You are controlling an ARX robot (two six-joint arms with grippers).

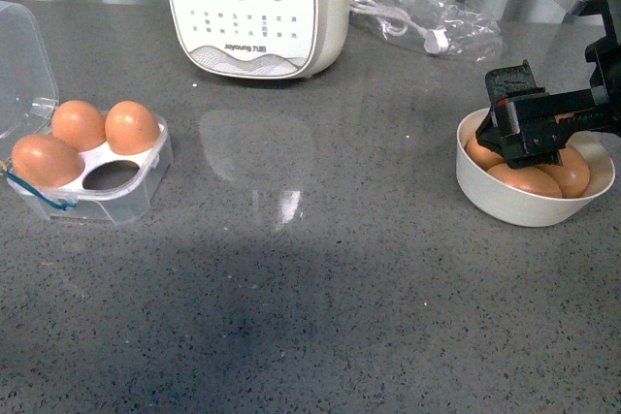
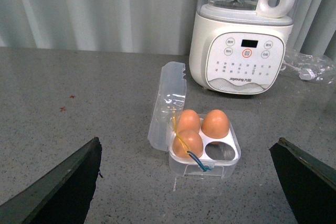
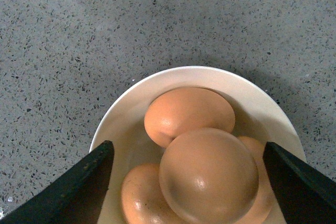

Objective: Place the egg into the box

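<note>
The clear box (image 1: 136, 186) sits at the left with its lid (image 1: 19, 55) open, three orange-brown eggs (image 1: 131, 128) in it and one hollow (image 1: 109, 176) empty. A thin blue loop (image 1: 44, 199) hangs at its front. In the left wrist view my open left gripper (image 2: 188, 141) looks down at the box (image 2: 226, 163) from a distance; this gripper is out of the front view. My open right gripper (image 1: 529, 128) hovers over the white bowl (image 1: 514, 208) of eggs (image 1: 524, 179). In the right wrist view its fingers (image 3: 89, 174) straddle the topmost egg (image 3: 210, 177), apart from it.
A white kitchen appliance (image 1: 254, 7) with a button panel stands at the back middle and also shows in the left wrist view (image 2: 244, 51). A clear plastic bag with a white cable (image 1: 427, 21) lies at the back right. The surface is grey speckled stone (image 1: 320, 288).
</note>
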